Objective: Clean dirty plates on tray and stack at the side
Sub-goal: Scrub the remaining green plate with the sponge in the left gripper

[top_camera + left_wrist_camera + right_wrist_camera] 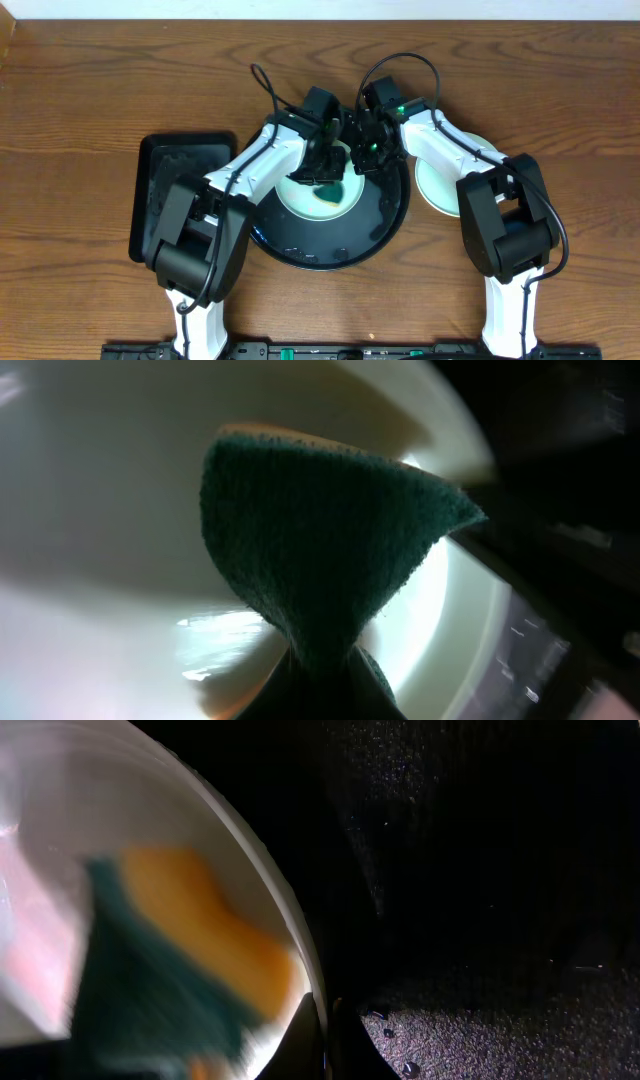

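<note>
Left fingers (327,168) pinch green sponge (320,540), its face down on aqua plate (300,195) lying in round black tray (385,228). Right fingers (322,1038) nip that plate's rim, nearly together. Second plate (435,188) sits on worktop (100,90), just right of tray.

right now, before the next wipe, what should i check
1. Left gripper, jaws shut on sponge: ok.
2. Sponge resting on plate: ok.
3. Right gripper, plate's rim between its jaws: ok.
4. Plate inside tray: ok.
5. Plate wiped clean: cannot tell, since the sponge covers part of it and the right wrist view is blurred.
6. Side plate on the table right of the tray: ok.
</note>
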### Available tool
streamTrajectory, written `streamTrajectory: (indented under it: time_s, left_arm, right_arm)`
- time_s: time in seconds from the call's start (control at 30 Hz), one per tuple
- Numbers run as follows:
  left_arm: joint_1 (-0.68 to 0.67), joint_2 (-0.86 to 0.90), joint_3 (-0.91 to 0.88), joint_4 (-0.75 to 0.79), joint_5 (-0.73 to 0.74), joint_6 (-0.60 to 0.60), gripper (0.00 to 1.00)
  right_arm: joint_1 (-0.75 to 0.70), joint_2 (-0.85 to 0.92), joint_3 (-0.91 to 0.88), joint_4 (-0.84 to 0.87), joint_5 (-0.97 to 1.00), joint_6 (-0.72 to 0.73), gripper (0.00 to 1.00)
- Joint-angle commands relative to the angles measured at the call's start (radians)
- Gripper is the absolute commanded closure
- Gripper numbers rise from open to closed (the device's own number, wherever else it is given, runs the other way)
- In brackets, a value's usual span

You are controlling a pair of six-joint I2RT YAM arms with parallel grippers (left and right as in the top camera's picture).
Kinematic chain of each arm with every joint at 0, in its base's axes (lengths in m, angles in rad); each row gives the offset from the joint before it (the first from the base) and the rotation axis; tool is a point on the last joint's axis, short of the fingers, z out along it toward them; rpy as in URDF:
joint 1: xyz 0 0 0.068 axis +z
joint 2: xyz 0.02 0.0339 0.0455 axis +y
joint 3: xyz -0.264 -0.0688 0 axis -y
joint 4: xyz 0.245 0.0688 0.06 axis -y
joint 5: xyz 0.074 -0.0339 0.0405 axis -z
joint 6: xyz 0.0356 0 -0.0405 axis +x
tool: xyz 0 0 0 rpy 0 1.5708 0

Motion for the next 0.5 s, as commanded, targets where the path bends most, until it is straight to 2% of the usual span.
streamTrajectory:
  time_s: [0.0,0.13,0.17,0.27,0.47]
  left_arm:
    - [-0.007,0.02,-0.006,-0.006,0.003,-0.013,0.93]
    - [-0.007,0.019,-0.005,-0.103,-0.37,-0.341,0.93]
    - [-0.007,0.017,-0.005,-0.125,-0.418,-0.385,0.93]
    - [-0.007,0.008,-0.004,-0.159,-0.476,-0.44,0.93]
    - [-0.007,-0.006,-0.004,-0.163,-0.532,-0.436,0.93]
  right_arm:
    - [0.006,0.01,-0.028,-0.008,0.016,0.011,0.99]
    - [0.006,0.01,-0.028,-0.008,0.016,0.011,0.99]
    - [0.006,0.01,-0.028,-0.008,0.016,0.011,0.99]
    - [0.006,0.01,-0.028,-0.008,0.016,0.011,0.99]
    - [0.006,0.01,-0.029,-0.008,0.016,0.011,0.99]
